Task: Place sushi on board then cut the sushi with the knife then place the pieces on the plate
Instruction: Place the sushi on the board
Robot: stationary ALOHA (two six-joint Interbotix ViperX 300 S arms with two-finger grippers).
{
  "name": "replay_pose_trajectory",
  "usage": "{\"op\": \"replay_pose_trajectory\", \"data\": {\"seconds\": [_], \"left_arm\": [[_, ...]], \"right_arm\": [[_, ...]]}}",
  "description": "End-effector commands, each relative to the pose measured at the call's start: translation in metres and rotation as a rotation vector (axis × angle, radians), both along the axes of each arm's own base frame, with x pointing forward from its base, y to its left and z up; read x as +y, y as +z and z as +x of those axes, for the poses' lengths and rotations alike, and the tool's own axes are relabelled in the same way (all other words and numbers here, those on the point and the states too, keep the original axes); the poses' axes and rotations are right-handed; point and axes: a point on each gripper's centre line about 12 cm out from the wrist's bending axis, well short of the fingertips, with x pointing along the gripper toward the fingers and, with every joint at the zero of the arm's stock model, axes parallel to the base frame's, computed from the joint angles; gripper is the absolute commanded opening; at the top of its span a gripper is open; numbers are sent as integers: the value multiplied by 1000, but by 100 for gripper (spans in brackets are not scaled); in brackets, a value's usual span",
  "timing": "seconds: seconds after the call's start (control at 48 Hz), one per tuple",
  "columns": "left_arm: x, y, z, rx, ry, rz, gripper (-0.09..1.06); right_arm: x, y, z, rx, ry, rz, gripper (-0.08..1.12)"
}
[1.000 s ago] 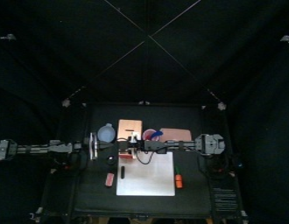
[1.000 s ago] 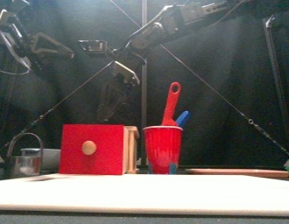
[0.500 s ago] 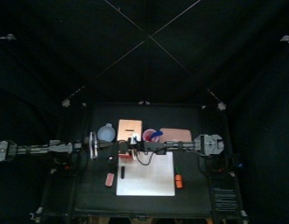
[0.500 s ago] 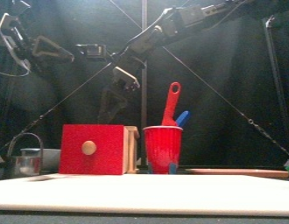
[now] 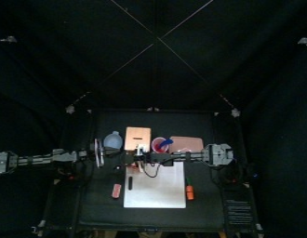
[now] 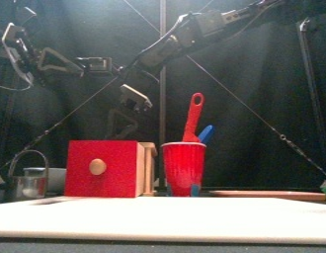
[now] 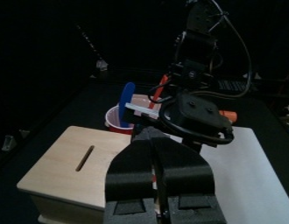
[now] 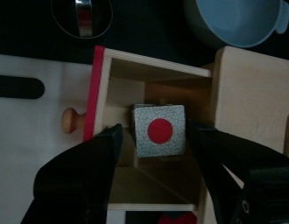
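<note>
A robotics lab's test booth. Black curtains (image 5: 153,56) close in a small black table (image 5: 97,212). The left arm (image 5: 45,159) comes in from the left of the white cutting board (image 5: 156,189) and the right arm (image 5: 224,153) from its right, 2 black machine arms in all. Behind the board stand a wooden box (image 6: 103,168) with a red drawer front, and a red cup (image 6: 183,166) holding a red toy knife (image 6: 193,117).

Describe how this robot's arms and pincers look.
The left arm and right arm are slim, black and jointed, with pale metal fittings. The left pincer and right pincer each have two broad black jaws.
</note>
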Motion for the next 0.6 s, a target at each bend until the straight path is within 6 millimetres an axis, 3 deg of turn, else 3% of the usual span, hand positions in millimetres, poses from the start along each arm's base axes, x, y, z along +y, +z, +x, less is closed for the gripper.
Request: {"op": "replay_pose_trajectory", "data": {"seconds": [0.021,0.312,0.417,0.604], "left_arm": [[2,5,1,-13,8,5,22],[2,4,1,-13,10,3,22],[2,4,1,-14,10,2,22],[2,5,1,-15,10,4,22]], "right_arm": [[-4,21,4,-53,-2,-13,88],[-6,30,4,-68,-6,-21,64],[-7,49,1,-93,-10,-37,64],[-7,101,-20,-137,-18,-100,64]]}}
